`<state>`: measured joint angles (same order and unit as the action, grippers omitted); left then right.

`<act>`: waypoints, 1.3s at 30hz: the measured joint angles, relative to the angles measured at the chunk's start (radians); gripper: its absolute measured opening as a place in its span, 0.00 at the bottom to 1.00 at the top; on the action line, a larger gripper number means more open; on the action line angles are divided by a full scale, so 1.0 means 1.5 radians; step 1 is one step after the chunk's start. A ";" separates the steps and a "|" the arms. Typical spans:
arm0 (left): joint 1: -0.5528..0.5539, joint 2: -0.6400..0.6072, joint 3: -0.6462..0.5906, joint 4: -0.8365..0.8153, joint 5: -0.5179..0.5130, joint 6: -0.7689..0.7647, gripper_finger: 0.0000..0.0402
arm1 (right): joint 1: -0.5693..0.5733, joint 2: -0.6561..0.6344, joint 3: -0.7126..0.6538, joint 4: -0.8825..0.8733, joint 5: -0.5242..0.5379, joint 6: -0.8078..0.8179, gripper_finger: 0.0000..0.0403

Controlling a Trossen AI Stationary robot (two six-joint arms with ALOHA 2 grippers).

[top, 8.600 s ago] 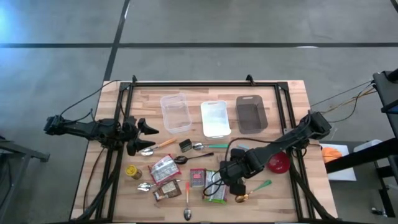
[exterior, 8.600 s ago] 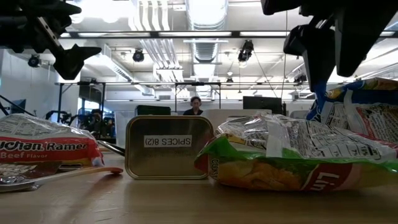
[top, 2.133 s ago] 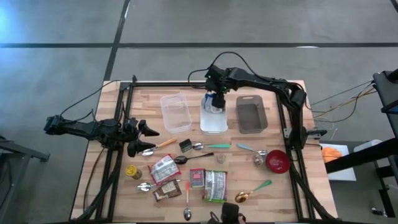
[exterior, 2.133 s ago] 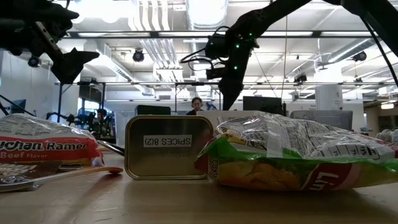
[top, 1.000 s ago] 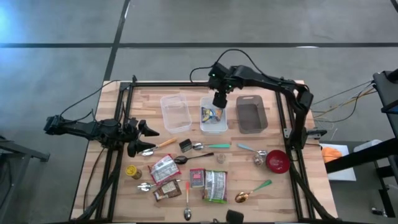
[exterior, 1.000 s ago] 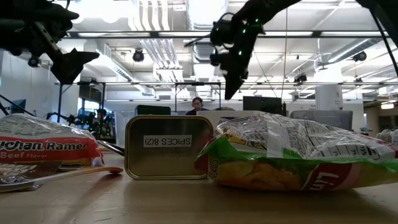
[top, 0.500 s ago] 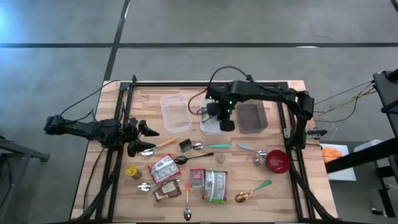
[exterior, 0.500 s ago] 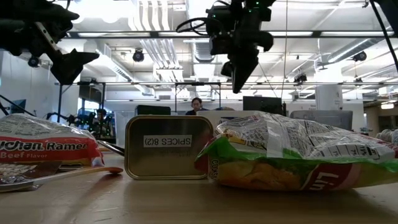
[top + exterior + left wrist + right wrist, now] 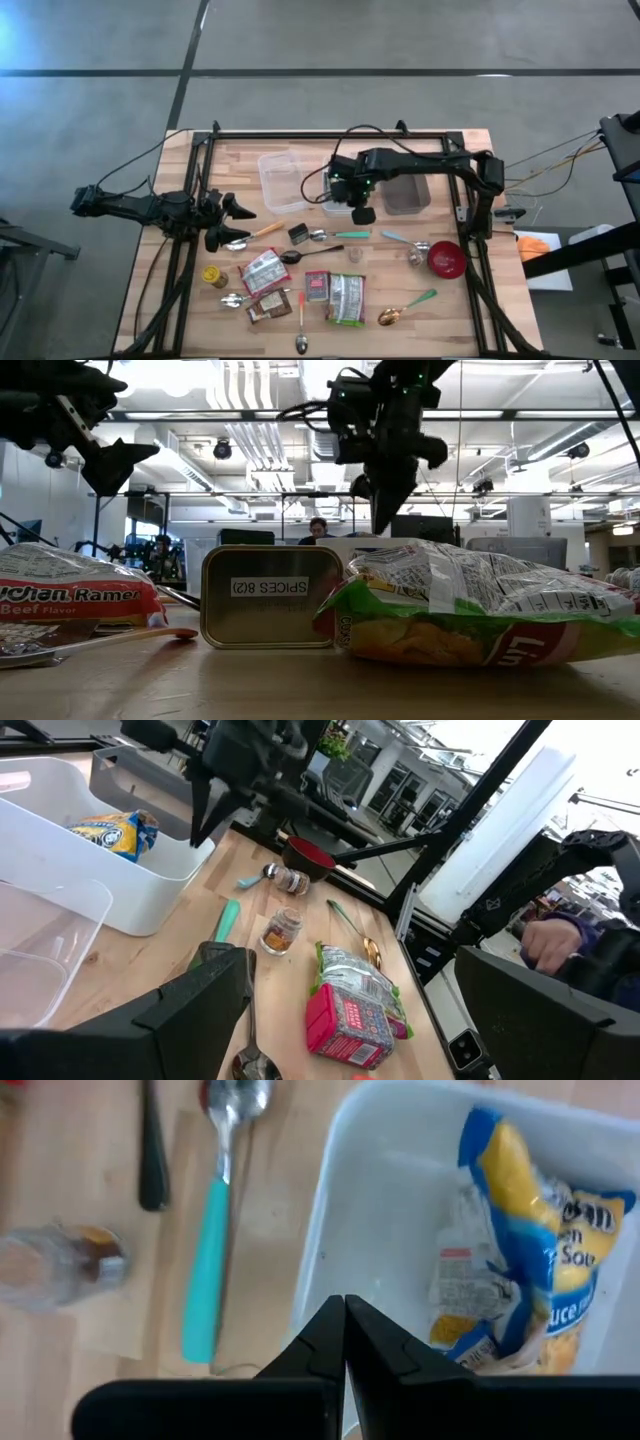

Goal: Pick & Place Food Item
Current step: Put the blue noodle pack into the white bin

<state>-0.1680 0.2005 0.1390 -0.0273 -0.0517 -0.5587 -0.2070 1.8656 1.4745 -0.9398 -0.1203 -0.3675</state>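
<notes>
Yellow-and-blue soup packet (image 9: 520, 1270) sits in white plastic bin (image 9: 400, 1200); right gripper (image 9: 345, 1320) closed, empty — next: pick another food item.

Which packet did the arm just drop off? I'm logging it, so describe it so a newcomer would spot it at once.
Start at the three bins along the table's far edge and take the middle one, the white bin. Inside lies a crumpled soup packet, yellow with blue edges. It is the only item in any bin; the other food packets lie on the bare wood nearer the front.

An open-plan lab: exposed ceiling ducts (image 9: 250, 430), strip lights (image 9: 330, 380) and desk monitors (image 9: 420, 528) behind the wooden table (image 9: 455, 300).
</notes>
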 joint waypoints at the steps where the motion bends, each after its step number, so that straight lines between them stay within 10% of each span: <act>1: 0.000 0.000 0.000 0.000 0.000 0.000 0.90 | 0.000 0.000 -0.006 0.003 0.003 -0.001 0.02; 39: 0.000 0.000 0.000 0.001 0.000 0.000 0.90 | -0.072 0.001 -0.046 0.181 0.150 -0.022 0.02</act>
<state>-0.1678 0.2007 0.1388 -0.0265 -0.0521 -0.5583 -0.3146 1.8671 1.4061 -0.6683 0.1042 -0.4003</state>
